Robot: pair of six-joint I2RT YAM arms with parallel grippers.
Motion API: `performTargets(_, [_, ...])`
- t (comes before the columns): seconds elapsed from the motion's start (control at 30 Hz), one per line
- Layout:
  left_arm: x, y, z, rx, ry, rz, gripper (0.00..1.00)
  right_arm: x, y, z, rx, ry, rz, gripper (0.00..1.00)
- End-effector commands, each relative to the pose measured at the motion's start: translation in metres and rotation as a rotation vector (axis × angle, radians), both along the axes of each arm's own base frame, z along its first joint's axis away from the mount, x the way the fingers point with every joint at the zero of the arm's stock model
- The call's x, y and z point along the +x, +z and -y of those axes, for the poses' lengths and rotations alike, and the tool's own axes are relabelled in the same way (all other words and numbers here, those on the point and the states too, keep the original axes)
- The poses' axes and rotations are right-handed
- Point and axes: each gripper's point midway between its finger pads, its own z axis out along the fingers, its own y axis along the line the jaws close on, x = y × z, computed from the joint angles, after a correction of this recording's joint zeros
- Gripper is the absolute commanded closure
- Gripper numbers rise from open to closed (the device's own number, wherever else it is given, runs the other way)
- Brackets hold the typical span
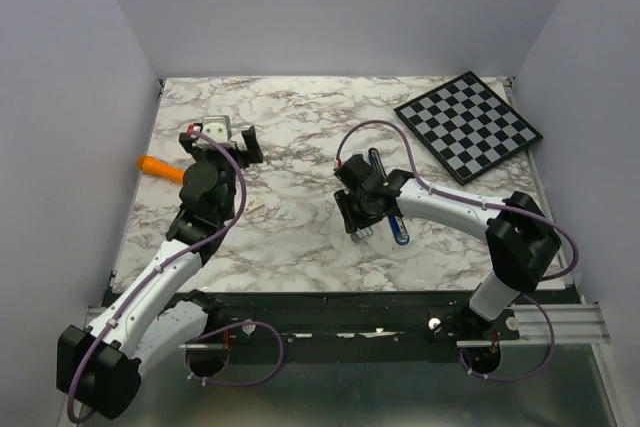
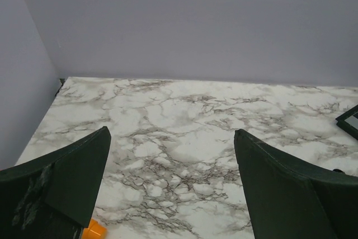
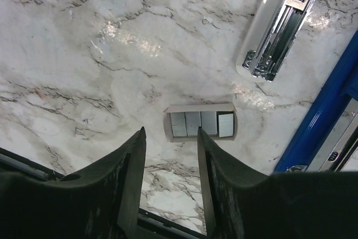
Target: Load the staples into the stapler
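A: Item 1, staples (image 3: 201, 122). Location?
B: 4 silvery-grey blocks, side by side in a shallow pale holder (image 3: 200, 107) on the marble table (image 3: 84, 54). At 12 o'clock from the right gripper (image 3: 171, 132), just beyond the fingertips. Not gripped.

A: Item 2, stapler (image 3: 279, 23)?
B: Lying opened out on the table. Pale top half at 1 o'clock in the right wrist view, silvery channel exposed. Dark blue base at 3 o'clock, running off the frame edge. Near the holder, not touching it. In the top view, at 3 o'clock from table centre, partly hidden under the right arm (image 1: 450, 207).

A: Right gripper, state?
B: Fingers parted by a narrow gap, nothing held. Touching the table or hovering: cannot tell.

A: Left gripper (image 2: 172, 132)?
B: Fingers spread wide, nothing held. At 10 o'clock, high above the table in the top view, well apart from stapler and staples.

A: Other entries?
B: Orange stick (image 1: 160, 167) at 9 o'clock, near the left edge of the table, just beside the left arm (image 1: 200, 217). Tip also visible at 7 o'clock in the left wrist view. Checkerboard (image 1: 468, 125) at 2 o'clock, lying flat in the far right corner, set askew.
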Motion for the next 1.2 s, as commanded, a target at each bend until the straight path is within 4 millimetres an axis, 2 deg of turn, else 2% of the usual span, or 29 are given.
performTargets(0.0, [0.011, 0.016, 0.003, -0.03, -0.003, 0.044, 0.01, -0.011, -0.017, 0.016, -0.08, 0.011, -0.04, 0.53])
performTargets(0.3, [0.005, 0.003, -0.012, 0.003, 0.047, 0.024, 0.01, -0.011, -0.03, 0.021, -0.134, 0.001, -0.064, 0.61])
performTargets(0.77, [0.0, -0.001, -0.008, -0.002, 0.013, 0.019, 0.01, -0.007, -0.036, 0.018, -0.157, 0.019, -0.066, 0.71])
performTargets(1.17, [0.001, -0.001, -0.006, 0.004, 0.005, 0.017, 0.01, -0.008, -0.032, 0.011, -0.143, 0.06, -0.058, 0.71])
